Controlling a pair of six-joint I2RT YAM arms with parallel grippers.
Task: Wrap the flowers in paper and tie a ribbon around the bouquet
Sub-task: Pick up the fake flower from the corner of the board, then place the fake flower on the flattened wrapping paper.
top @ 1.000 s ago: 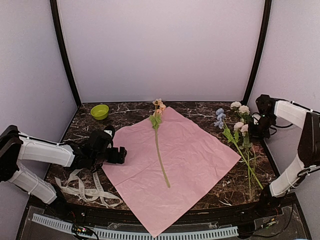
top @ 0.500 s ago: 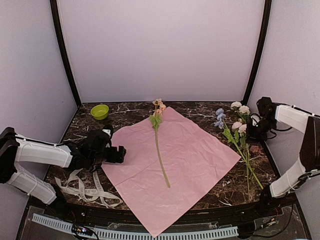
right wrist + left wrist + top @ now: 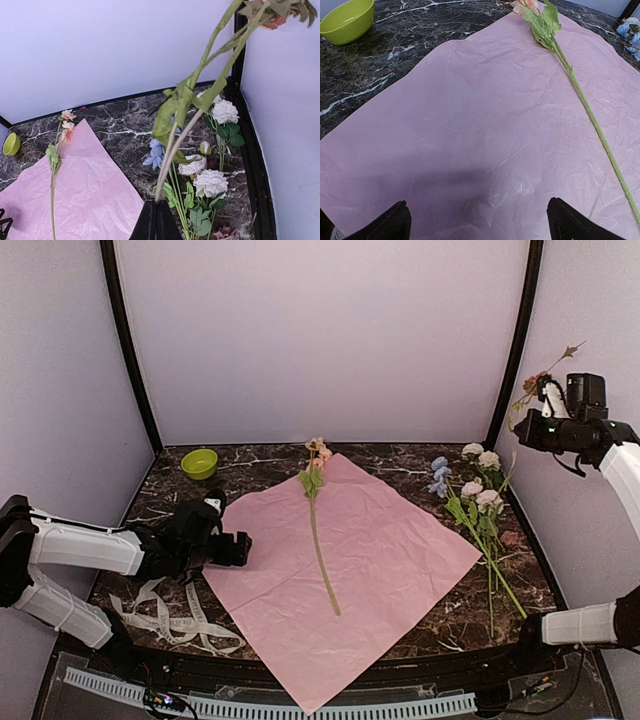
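The paper lies flat across the middle of the table with one peach-bloomed stem along its centre. The remaining flowers lie bunched on the bare surface by the right edge, and the ribbon is looped near the front left corner. My right gripper, high above that right edge, is clamped on a single orange-bloomed stem, while my left gripper sits low at the paper's left corner, fingers spread wide; a green bowl stands at the far left corner.
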